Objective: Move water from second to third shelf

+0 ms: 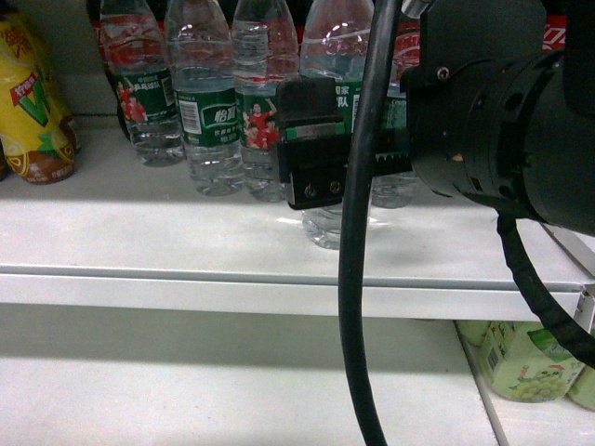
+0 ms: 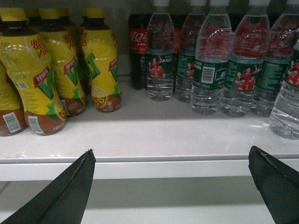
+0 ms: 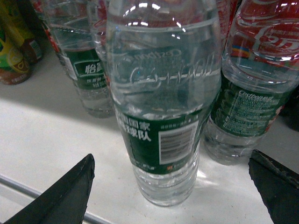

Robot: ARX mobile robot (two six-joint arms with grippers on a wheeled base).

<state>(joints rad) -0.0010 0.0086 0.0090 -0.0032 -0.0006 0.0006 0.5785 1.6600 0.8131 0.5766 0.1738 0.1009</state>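
Right gripper [image 3: 170,186] spread wide, lined up on the near water bottle [image 3: 163,107] standing out front of its row at the shelf [image 1: 139,242] edge, ready to close

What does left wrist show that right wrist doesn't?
Only left wrist: the yellow drink bottles in full. Only right wrist: the front water bottle close up, barcode readable, between the open right pincer tips. Both: green-label water bottles on the white shelf.
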